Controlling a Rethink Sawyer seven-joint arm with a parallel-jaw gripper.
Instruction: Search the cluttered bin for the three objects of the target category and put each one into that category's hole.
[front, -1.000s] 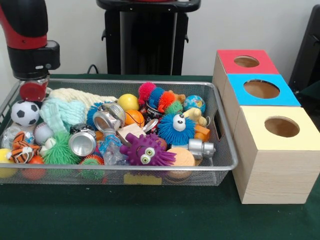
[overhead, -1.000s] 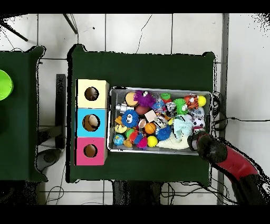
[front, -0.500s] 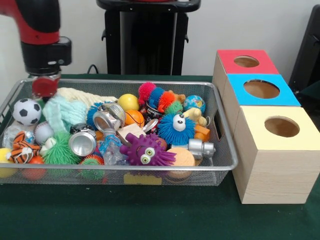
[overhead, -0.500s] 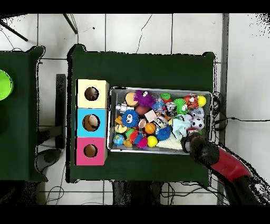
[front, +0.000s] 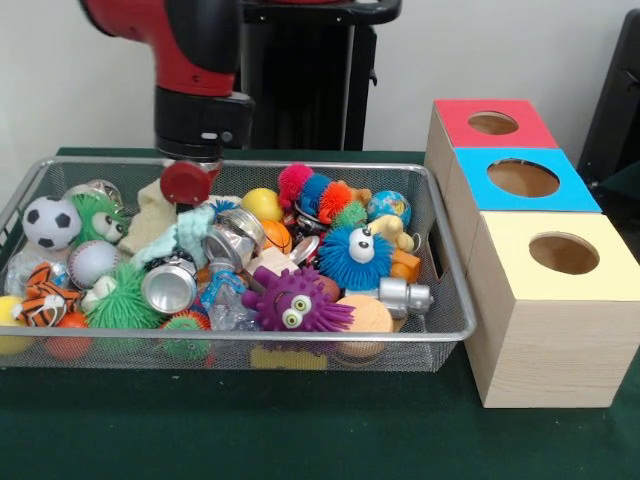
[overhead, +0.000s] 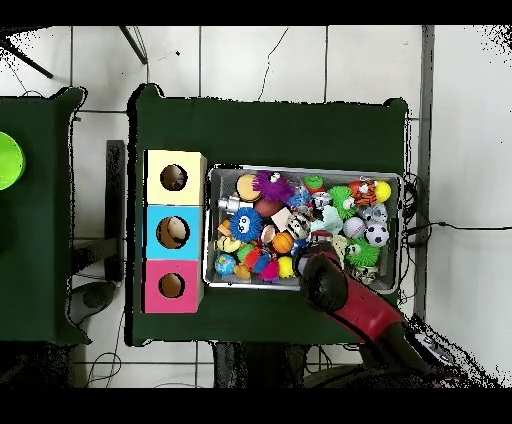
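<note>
Looking at the bin (front: 440, 300), we see the arm (front: 190, 60) down over its far side, left of centre in the front view, gripper (front: 186, 182) ending in a red round tip just above a cream cloth (front: 150, 215) and a mint cloth (front: 180, 235). We can't tell the finger state: no fingers show in either view. Overhead, the gripper (overhead: 322, 272) sits over the bin edge nearest the robot, hiding what's under it. The target category isn't evident, so we list the contents: soccer ball (front: 50, 222) at far left, baseball (front: 92, 262) beside it, tiger ball (front: 45, 290), green spiky toy (front: 125, 300), open can (front: 168, 287), second can (front: 230, 240), purple spiky toy with eyes (front: 292, 300) at the front, blue one with eyes (front: 352, 255) behind it, yellow ball (front: 260, 205), small basketball (front: 278, 235), globe ball (front: 388, 208) at far right, silver cylinder (front: 403, 296) against the right wall. All of it is in the bin. Three boxes stand touching right of the bin, each with a round hole: red (front: 490, 122) farthest, blue (front: 522, 178) in the middle, yellow (front: 562, 252) nearest. Overhead, something tan shows inside the blue hole (overhead: 172, 232).
</note>
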